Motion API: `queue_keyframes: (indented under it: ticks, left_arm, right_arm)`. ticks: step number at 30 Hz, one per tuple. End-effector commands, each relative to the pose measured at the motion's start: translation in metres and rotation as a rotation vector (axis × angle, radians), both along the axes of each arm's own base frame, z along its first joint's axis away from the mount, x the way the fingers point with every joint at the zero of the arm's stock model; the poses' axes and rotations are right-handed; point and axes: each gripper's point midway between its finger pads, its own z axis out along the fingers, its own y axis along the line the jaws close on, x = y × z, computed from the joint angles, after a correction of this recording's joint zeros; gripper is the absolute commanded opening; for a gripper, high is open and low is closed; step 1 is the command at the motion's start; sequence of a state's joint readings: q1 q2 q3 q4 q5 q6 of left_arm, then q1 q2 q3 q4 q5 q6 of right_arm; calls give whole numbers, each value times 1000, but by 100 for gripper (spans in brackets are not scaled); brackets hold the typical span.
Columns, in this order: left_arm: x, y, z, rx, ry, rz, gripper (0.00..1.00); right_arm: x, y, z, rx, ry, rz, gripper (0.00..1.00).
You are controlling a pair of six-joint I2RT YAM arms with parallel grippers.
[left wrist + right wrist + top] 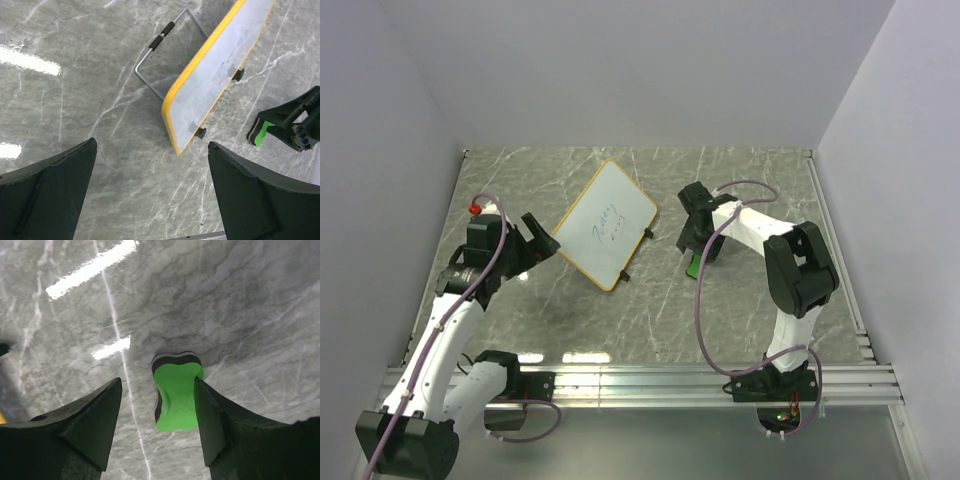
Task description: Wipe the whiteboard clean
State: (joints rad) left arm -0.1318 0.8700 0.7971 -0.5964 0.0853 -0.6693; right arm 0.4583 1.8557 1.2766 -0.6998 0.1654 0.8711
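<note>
glossy marble-look table [740,320], smooth whiteboard [605,222] — wire stand [150,60]

Overhead and left wrist: shared whiteboard [607,224]

The whiteboard [608,224] was a small white rectangle with a thin orange-yellow rim and rounded corners. It sat on the grey marbled worktop [650,320], left of centre and toward the far side, turned diagonally with one corner pointing away. Faint blue handwriting crossed its middle. Two little black feet [648,234] stuck out along its right edge. From the left wrist view it [220,75] stood tilted, with a thin wire stand [156,42] behind it.
</note>
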Motion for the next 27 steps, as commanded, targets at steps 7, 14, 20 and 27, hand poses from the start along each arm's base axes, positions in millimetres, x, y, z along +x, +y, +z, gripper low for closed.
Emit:
queue_keyframes:
  ticks: [7,14,20,27]
  left_arm:
    - [-4,-21,33,-89,-133,-101,100]
    - [-6,-22,33,-105,-148,-91,99]
    - [-7,-22,32,-116,-154,-85,99]
    - [-8,-19,34,-113,-156,-69,100]
  right_arm:
    - [-11,-21,3,-127,24,6,64]
    - [-6,-18,25,-95,-37,11,69]
    - [-4,-15,26,-80,-39,15,69]
    - [-13,-15,5,-84,5,11,68]
